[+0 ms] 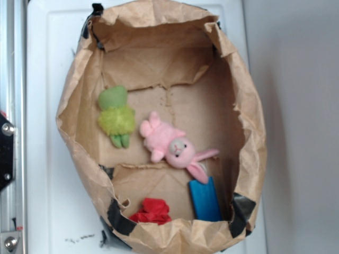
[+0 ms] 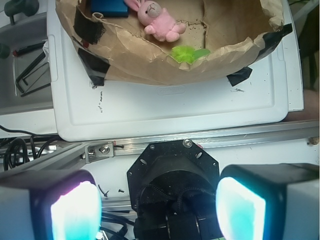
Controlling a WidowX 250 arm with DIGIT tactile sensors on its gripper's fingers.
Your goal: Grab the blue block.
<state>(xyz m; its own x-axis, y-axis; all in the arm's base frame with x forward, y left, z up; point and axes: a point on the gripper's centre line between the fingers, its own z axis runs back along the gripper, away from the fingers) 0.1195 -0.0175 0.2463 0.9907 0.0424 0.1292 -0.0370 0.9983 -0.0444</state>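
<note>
In the wrist view we see our gripper (image 2: 157,202) at the bottom of the frame, its two glowing fingers (image 2: 75,210) spread wide apart with nothing between them. It hangs over the metal rail (image 2: 200,137) and a black mount (image 2: 172,172), well below the paper bag (image 2: 150,65) in that frame and touching none of the toys. In the exterior view the arm does not show.

The bag is crumpled brown paper, its rim rolled down and patched with black tape (image 1: 119,217), and it lies open on a white tray (image 1: 45,132). The blue block (image 1: 205,199) is smooth and hard-edged, lying flat at the lower right of the bag's floor in the exterior view, close to the right wall. The ears of the fuzzy pink bunny (image 1: 169,143) reach its upper end. A wrinkly red lump (image 1: 152,210) sits to its left, apart from it, against the lower rim. A fuzzy green plush (image 1: 116,116) lies at the left of the bag, near the bunny.

The top of the bag's floor lies bare, while the block is hemmed by the wall on the right and the rim below.
</note>
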